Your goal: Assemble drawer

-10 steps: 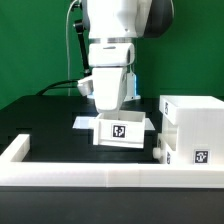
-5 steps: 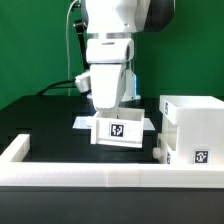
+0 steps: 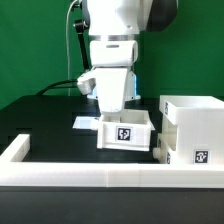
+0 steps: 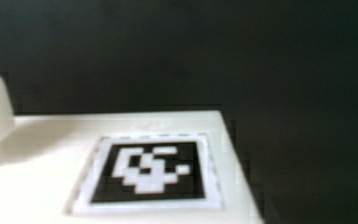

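Observation:
A small open-topped white tray [image 3: 125, 133] with a square tag on its front is held up above the black table, just to the exterior view's left of the large white boxy housing [image 3: 192, 122]. My gripper [image 3: 113, 112] reaches down from above into the tray's rear part; its fingertips are hidden by the tray wall. The tray travels with it, so the gripper appears shut on the tray. The wrist view shows, very close and blurred, a white tray surface [image 4: 43, 140] with its tag [image 4: 151, 170]; no fingers show there. A further tagged white part [image 3: 164, 148] sits low against the housing's side.
The marker board [image 3: 84, 122] lies flat behind the tray. The long low white rim [image 3: 100, 178] runs along the table's front and up the exterior view's left side [image 3: 16, 148]. A black cable hangs behind the arm.
The arm and the small tray have moved together a little toward the exterior view's right, closer to the housing.

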Robot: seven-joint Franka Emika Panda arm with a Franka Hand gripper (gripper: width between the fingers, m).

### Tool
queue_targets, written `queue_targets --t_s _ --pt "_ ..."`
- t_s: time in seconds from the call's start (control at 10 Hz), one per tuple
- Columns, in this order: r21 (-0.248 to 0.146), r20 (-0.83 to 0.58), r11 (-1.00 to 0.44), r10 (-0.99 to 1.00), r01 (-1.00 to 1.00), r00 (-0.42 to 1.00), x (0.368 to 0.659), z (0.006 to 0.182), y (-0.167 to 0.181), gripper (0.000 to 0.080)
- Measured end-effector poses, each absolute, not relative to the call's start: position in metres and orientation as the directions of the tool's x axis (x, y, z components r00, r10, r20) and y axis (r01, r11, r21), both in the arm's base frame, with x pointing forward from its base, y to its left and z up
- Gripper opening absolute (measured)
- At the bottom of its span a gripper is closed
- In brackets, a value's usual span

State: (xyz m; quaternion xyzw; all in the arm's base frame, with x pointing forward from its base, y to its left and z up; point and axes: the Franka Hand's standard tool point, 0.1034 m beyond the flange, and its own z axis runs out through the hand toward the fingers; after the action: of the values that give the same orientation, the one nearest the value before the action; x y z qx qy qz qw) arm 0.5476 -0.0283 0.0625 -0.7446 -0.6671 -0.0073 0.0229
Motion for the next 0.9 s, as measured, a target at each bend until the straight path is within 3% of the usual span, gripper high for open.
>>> queue_targets --t_s 0.9 --pt "-0.047 0.043 -0.049 0.998 0.998 0.051 0.5487 0.0576 -0.0239 0.0042"
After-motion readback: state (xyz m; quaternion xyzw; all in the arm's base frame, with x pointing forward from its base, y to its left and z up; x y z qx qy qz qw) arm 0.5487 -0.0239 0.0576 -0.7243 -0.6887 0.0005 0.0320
